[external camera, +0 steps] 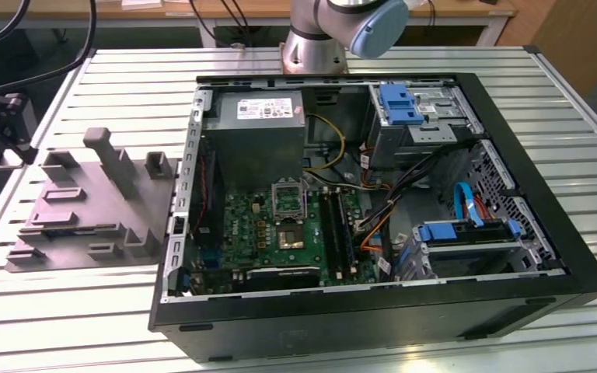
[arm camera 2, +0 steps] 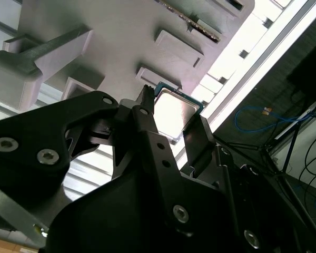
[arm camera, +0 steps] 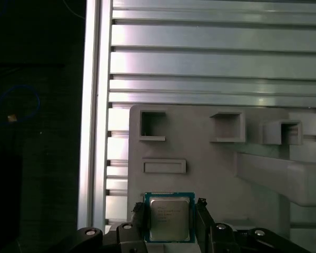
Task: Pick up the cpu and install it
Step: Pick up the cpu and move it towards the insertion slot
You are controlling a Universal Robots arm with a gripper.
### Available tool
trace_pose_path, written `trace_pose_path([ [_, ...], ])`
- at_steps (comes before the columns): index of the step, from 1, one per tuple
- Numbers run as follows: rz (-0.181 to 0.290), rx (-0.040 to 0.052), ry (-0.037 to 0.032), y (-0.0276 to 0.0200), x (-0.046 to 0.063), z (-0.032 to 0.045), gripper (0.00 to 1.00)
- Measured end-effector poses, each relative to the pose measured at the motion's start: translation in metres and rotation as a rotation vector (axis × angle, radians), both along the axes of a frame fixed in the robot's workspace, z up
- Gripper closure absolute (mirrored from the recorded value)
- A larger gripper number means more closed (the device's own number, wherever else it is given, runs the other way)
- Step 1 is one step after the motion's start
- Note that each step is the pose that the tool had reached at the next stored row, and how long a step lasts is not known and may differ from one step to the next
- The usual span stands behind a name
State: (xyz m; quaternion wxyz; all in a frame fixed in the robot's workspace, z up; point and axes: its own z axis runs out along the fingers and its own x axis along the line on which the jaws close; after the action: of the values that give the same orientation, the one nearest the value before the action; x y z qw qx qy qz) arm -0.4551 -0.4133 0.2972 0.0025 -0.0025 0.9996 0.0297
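Note:
The cpu is a small square chip with a silvery top and a green rim. My gripper is shut on it, one black finger against each of two opposite edges. In the second wrist view the cpu sits between the same fingers of the gripper. Below it lies the grey moulded fixture near the table's edge. In the exterior view the open computer case holds the green motherboard, with its metal-framed socket near the board's middle.
The grey fixture has raised posts and pockets and lies on the slatted metal table, at the exterior view's left of the case. Cables, blue drive brackets and a power supply crowd the case. The arm's base stands behind it.

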Motion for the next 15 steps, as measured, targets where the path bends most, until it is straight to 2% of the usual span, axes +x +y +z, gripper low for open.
trace_pose_path([
  [15,0.000,0.0003,-0.0002,0.0000,0.000,0.0168,0.53],
])
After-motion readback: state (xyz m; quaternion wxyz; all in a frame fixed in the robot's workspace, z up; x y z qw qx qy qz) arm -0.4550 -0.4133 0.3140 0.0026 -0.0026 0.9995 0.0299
